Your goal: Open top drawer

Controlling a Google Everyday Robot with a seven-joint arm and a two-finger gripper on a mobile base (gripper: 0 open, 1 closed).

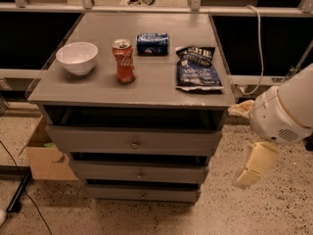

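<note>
The top drawer (98,140) is the widest grey front, right under the cabinet top, with a small round metal knob (134,143) at its centre. A dark gap shows above it. The mid-sized drawer front (112,172) and the narrowest drawer front (122,192) sit below, each set further back. My gripper (239,146) hangs to the right of the cabinet at the height of the drawers, clear of them. One cream finger (255,165) points down and left, the other fingertip (239,108) sits near the cabinet top's right corner. The fingers are apart and hold nothing.
On the cabinet top (156,87) stand a white bowl (77,57), a red soda can (123,61), a blue soda can on its side and a dark chip bag (197,68). A cardboard box (44,155) sits on the floor at the left. A white cable (257,43) hangs at the right.
</note>
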